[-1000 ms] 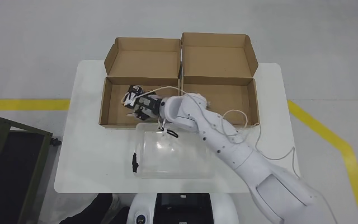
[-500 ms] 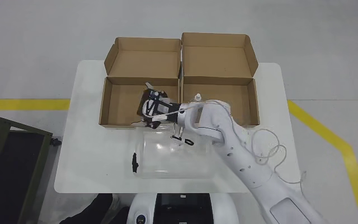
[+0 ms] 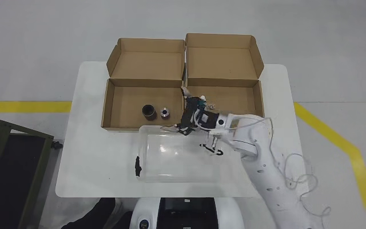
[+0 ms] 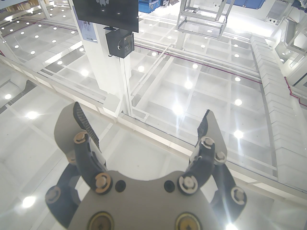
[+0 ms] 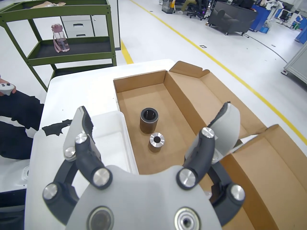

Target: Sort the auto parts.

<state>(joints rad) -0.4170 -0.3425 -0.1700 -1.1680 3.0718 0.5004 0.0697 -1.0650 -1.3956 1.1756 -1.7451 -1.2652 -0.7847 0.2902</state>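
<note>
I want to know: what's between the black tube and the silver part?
Only a bare strip of box floor separates the black tube and silver part, in the top view.

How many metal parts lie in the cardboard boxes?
2. Both stand in the top view's left-hand box: a dark cylinder and, beside it, a smaller silver one. The right arm covers part of the other box, so more may be hidden.

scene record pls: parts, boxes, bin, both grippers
parts: black cylinder and silver bushing, upright, side by side
location: left cardboard box, lid open
right cardboard box: lid open, next to the left one
clear bin: on the table in front of the boxes
right gripper: open, holding nothing, near the wall between the boxes
left gripper: open, pointing at the ceiling
</note>
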